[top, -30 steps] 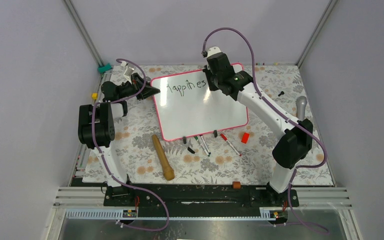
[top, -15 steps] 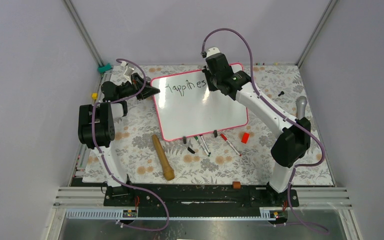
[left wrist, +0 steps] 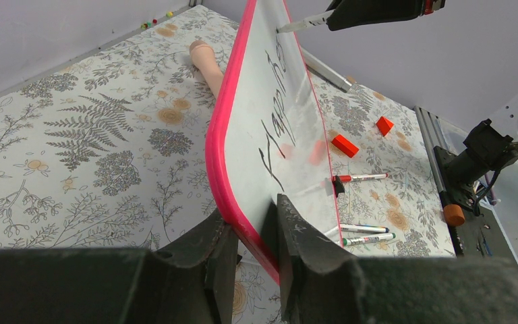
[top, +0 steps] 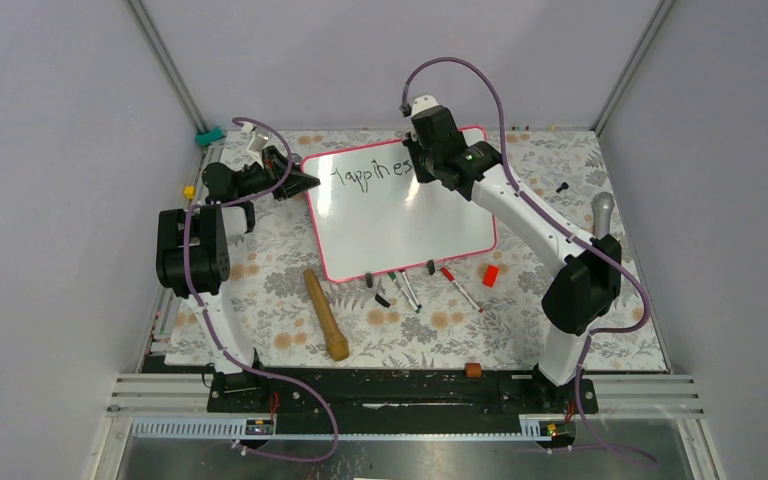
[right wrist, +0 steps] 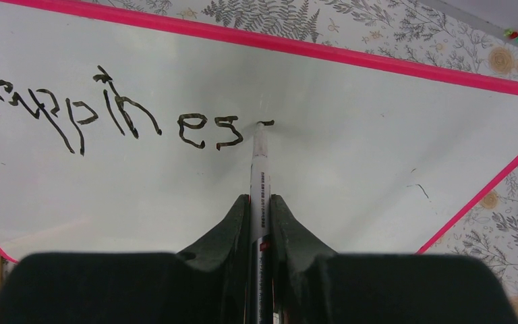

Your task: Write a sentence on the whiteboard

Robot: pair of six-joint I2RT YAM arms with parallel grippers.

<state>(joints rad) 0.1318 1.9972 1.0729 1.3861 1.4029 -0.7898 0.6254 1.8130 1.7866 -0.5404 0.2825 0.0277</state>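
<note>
Right wrist view puts me straight behind the right tool, clenched on a marker that runs out between its fingers. The nib meets the whiteboard just past the last "s", where a short fresh dash sits. I take that as the start of the next letter of the sentence, which so far reads roughly "Happines" along the far edge. Holding the marker in line with the tool lets me watch the nib as it writes.

My left tool is closed on the board's pink frame at the left edge. I judge this is to hold the board up off the bench and steady under the writing pressure.

From the right wrist, the first letter is cut off at the picture's edge and the marker's rear is buried between the fingers. From above, the right arm hides the nib and the word's end. I cannot tell how hard the nib presses.
</note>
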